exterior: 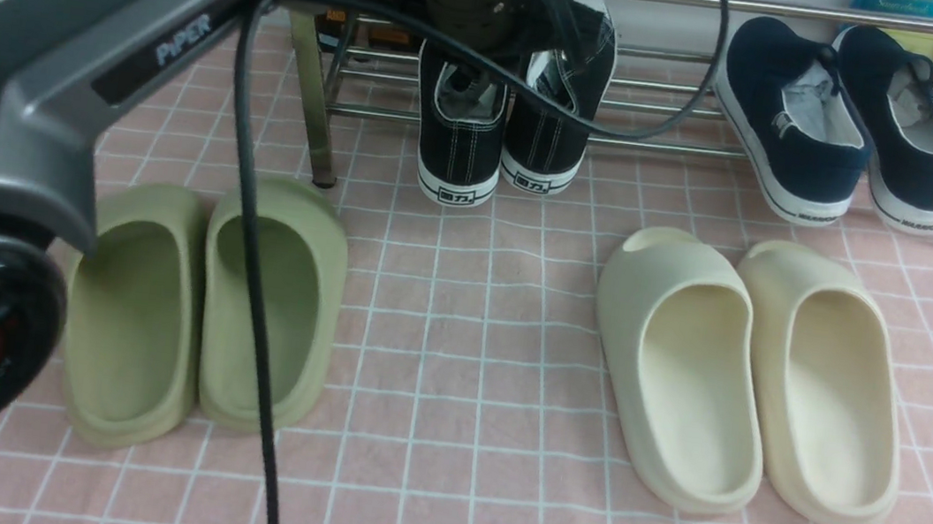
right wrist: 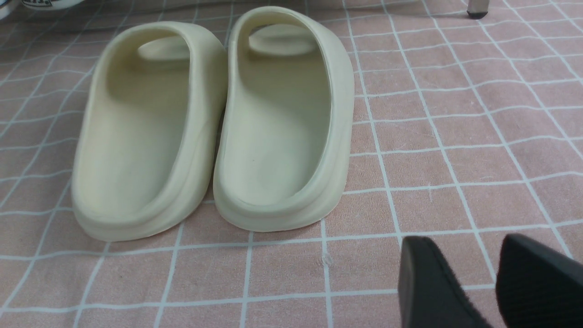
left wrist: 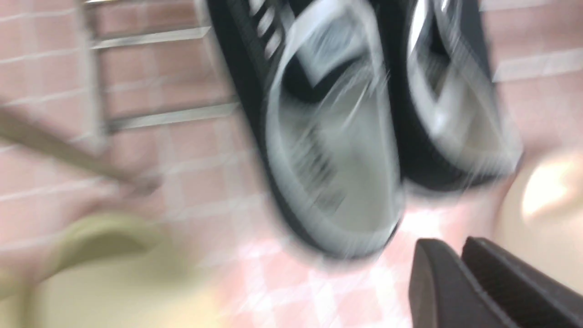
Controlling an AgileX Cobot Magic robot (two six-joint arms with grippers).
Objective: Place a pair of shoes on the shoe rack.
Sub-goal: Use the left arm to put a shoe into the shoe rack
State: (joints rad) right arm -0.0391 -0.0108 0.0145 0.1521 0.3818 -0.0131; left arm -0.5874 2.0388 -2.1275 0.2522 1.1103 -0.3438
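Observation:
The two black canvas sneakers [exterior: 463,132] [exterior: 558,113] rest side by side on the left part of the chrome shoe rack [exterior: 667,147], heels toward me and hanging past the front tube. My left arm [exterior: 193,24] reaches over them, and its wrist hides their fronts. The left wrist view is blurred: the sneakers [left wrist: 328,159] lie below, and my left gripper [left wrist: 451,246] hangs nearly shut and empty above the floor just off their heels. My right gripper [right wrist: 462,246] is open and empty over the pink cloth, near the cream slides.
Navy slip-ons [exterior: 840,121] sit on the rack's right part. Green slides [exterior: 202,310] lie on the floor at left and cream slides [exterior: 750,377] at right. A rack leg [exterior: 313,101] stands by the green slides. A black cable [exterior: 252,271] hangs from my left arm.

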